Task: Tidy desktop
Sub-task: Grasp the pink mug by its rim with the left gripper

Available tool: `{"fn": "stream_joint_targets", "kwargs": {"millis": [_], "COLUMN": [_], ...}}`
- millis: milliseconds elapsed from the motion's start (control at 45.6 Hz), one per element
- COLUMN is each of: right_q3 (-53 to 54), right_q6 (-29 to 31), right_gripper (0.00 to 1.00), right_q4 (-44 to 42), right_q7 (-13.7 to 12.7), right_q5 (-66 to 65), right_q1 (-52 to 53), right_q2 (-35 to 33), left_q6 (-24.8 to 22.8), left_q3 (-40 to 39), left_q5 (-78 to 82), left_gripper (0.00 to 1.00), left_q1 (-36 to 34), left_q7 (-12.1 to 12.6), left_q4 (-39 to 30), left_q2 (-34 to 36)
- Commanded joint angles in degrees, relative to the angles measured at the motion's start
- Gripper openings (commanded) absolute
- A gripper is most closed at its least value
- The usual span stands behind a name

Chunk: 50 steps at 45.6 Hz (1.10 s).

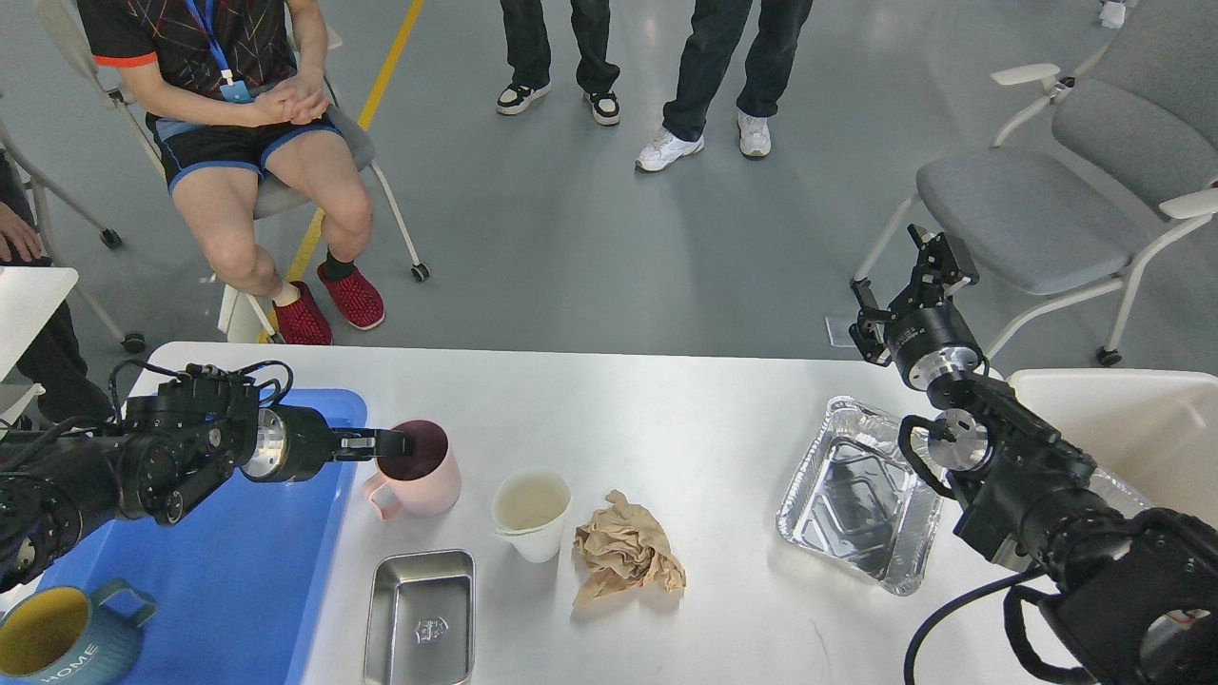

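The white desktop (647,409) holds a pink cup (423,476), a white paper cup (531,518), a crumpled brown paper (628,557), a small steel tray (421,618) and an empty foil tray (861,495). My left gripper (388,443) reaches in from the left, its tips at the pink cup's near-left rim, partly over the opening. Its fingers show as one dark bar, so I cannot tell whether they pinch the rim. My right gripper (937,255) is open and empty, raised beyond the desktop's far right edge, above the foil tray.
A shallow blue tray (219,561) lies at the left with a blue and yellow mug (57,637) in its near corner. A white bin (1123,419) stands at the right. People and chairs are beyond the far edge.
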Motion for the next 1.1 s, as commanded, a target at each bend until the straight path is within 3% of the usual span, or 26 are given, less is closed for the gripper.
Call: {"fn": "stream_joint_targets", "kwargs": {"millis": [0, 197, 768, 921, 1075], "right_q3": [0.00, 0.00, 0.00, 0.00, 0.00], "right_q6": [-0.01, -0.01, -0.01, -0.01, -0.01], "right_gripper": [1.00, 1.00, 1.00, 1.00, 1.00], "right_q4": [0.00, 0.00, 0.00, 0.09, 0.09], "right_q7": [0.00, -0.09, -0.09, -0.17, -0.17], "right_q5": [0.00, 0.00, 0.00, -0.09, 0.00], "right_q1": [0.00, 0.00, 0.18, 0.18, 0.09], "right_q2": [0.00, 0.00, 0.18, 0.00, 0.00], "left_q6": [0.01, -0.08, -2.01, -6.23, -8.87], "left_q3": [0.09, 1.23, 3.25, 3.34, 3.34], "left_q5": [0.01, 0.01, -0.25, -0.16, -0.25], "left_gripper": [0.17, 0.01, 0.01, 0.01, 0.01], "left_q1": [0.09, 0.36, -2.10, -4.56, -7.99], "left_q7": [0.16, 0.16, -0.28, -4.23, -5.29], "left_q4": [0.08, 0.08, 0.34, -0.54, -4.48], "left_q2": [-0.08, -0.08, 0.44, 4.13, 11.24]}}
